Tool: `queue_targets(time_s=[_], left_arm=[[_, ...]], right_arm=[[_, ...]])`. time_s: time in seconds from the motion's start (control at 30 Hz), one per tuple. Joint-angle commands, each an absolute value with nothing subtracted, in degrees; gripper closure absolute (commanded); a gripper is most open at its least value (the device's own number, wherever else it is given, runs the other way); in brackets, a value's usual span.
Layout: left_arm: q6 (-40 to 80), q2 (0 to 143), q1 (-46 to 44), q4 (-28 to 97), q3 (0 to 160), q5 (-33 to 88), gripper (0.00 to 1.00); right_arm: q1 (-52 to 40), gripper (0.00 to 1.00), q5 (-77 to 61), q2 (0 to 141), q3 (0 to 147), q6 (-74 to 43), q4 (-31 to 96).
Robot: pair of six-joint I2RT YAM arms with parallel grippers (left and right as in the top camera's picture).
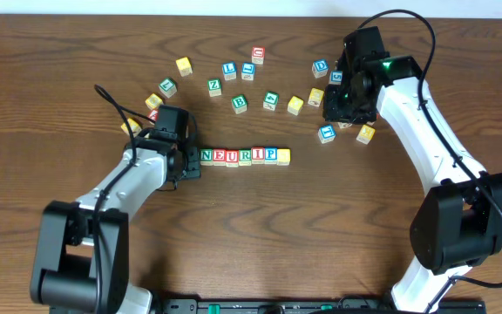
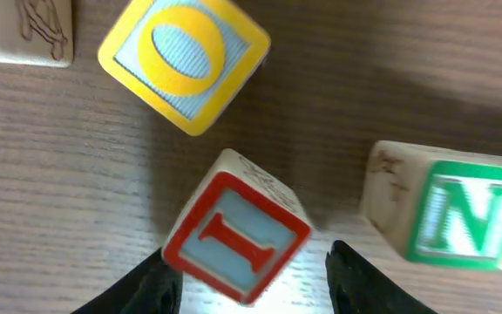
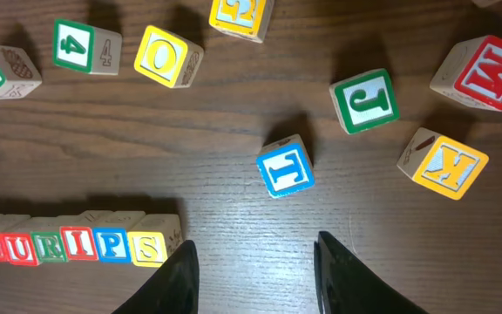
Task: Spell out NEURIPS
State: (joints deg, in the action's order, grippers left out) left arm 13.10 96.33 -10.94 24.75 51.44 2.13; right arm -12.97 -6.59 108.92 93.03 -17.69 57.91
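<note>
A row of cubes reading NEURIPS [image 1: 244, 156] lies mid-table, from green N [image 1: 206, 156] to yellow S [image 1: 283, 156]. In the right wrist view the row's right end [image 3: 77, 244] shows at lower left. My left gripper [image 1: 160, 120] hangs left of the row, open. A loose, tilted red I cube [image 2: 238, 237] sits between and just ahead of its fingertips [image 2: 251, 288], with a gap to the right finger. The N cube [image 2: 456, 218] is to its right. My right gripper [image 1: 342, 105] hovers high at the right, open and empty [image 3: 255, 279].
Several loose cubes are scattered behind the row: a yellow O [image 2: 184, 61], a blue T [image 3: 286, 166], a green J [image 3: 364, 100], a yellow K [image 3: 443, 161], a red M [image 3: 492, 71], a green B [image 1: 240, 103] and a Z [image 1: 214, 85].
</note>
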Motion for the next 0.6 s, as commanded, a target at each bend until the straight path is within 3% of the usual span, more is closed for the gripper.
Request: queue_targets(time_s=[0.0,0.57], left_arm=[[12.01,98.85,-10.63,24.05,50.85,-0.73,0.48],[12.03,99.00,-8.27,19.79,51.03,-0.71,0.48]], right_arm=[[-12.73,0.61,-6.07,107.94,93.95,-17.06,58.13],[-12.73,0.61,-5.89,107.94,93.95,-17.06,58.13]])
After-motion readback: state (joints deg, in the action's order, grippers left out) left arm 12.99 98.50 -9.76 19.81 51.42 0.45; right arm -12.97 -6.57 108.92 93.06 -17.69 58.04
